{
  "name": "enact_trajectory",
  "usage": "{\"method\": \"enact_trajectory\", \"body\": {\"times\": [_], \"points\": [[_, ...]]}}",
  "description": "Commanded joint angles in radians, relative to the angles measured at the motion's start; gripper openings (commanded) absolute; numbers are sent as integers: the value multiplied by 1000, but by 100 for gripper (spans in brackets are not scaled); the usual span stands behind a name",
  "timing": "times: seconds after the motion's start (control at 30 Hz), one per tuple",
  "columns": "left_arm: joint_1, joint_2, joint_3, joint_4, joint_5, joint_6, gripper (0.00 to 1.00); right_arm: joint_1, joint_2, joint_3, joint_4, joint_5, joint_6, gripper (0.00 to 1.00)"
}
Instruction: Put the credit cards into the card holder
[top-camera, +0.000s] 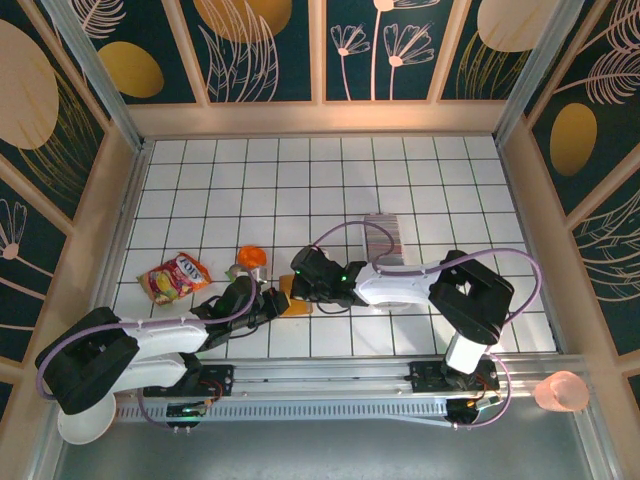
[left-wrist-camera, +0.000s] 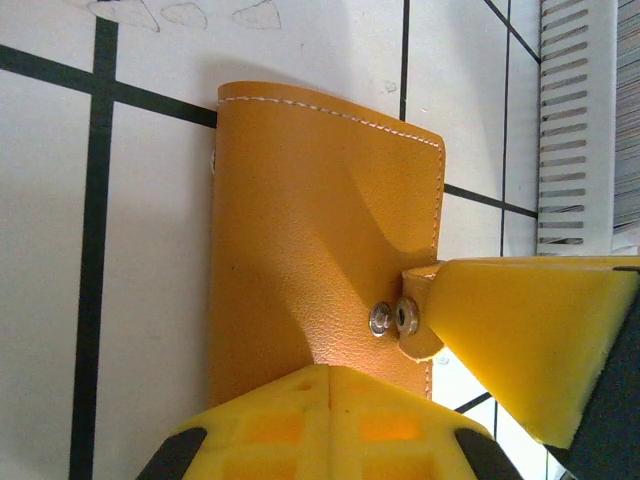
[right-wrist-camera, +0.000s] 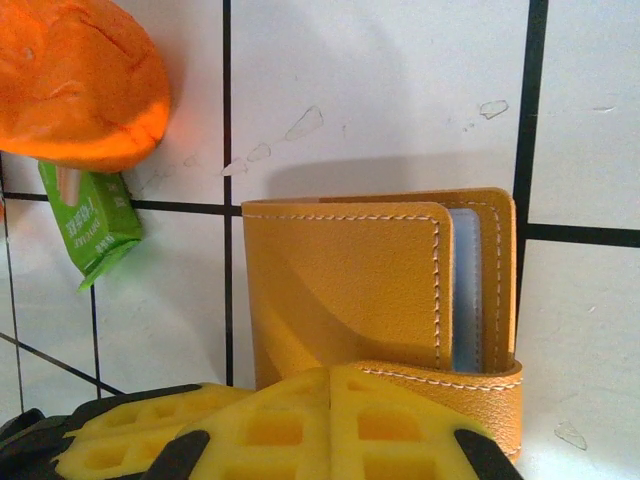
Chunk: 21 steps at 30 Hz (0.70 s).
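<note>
The card holder (top-camera: 297, 298), a tan-brown folded wallet, lies on the tiled table between my two grippers. In the left wrist view the card holder (left-wrist-camera: 320, 240) lies flat, and my left gripper (left-wrist-camera: 330, 370) is shut with nothing between its pads, its tip at the holder's near edge. A yellow finger of the right gripper (left-wrist-camera: 530, 340) rests on the clasp tab by the snap studs (left-wrist-camera: 392, 318). In the right wrist view the right gripper (right-wrist-camera: 330, 374) is shut over the clasp strap (right-wrist-camera: 450, 385), and the holder (right-wrist-camera: 345, 290) shows a pale blue inside. The credit cards (top-camera: 381, 238) stand edge-on as a striped row behind the right arm.
A red-yellow snack packet (top-camera: 174, 277) lies left of the left gripper. An orange soft object (right-wrist-camera: 80, 80) and a small green packet (right-wrist-camera: 95, 225) sit just behind the holder. A slotted rail (top-camera: 330, 385) runs along the near edge. A pink cup (top-camera: 562, 392) stands off the table, right.
</note>
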Motion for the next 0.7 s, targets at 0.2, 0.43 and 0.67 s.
{"method": "enact_trajectory", "body": {"times": [0.2,0.43,0.67], "points": [[-3,5,-35,-95,-12,-2,0,11,26,-12,10,6,14,0],[-2,10,-37,-89,-10,-3,0,23,40,-27,13,-3,25,0],[-3,12,-39,-87,-10,-3,0,35,50,-40,34,-4,36,0]]}}
